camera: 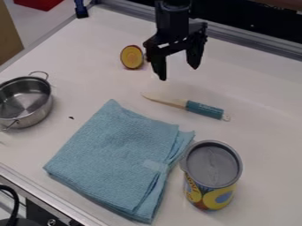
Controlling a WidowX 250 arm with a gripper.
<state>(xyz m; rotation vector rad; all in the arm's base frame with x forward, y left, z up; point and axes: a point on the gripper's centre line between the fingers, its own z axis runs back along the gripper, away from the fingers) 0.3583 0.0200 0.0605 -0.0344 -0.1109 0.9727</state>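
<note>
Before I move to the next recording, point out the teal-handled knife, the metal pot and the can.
Knife (205,109): camera view, on its teal handle.
Metal pot (24,101): camera view, on its bare inside.
Can (213,170): camera view, on its grey upper end.

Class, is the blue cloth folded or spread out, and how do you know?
Folded: the cloth shows stacked layers, with uneven edges, along the side nearest the can.
</note>
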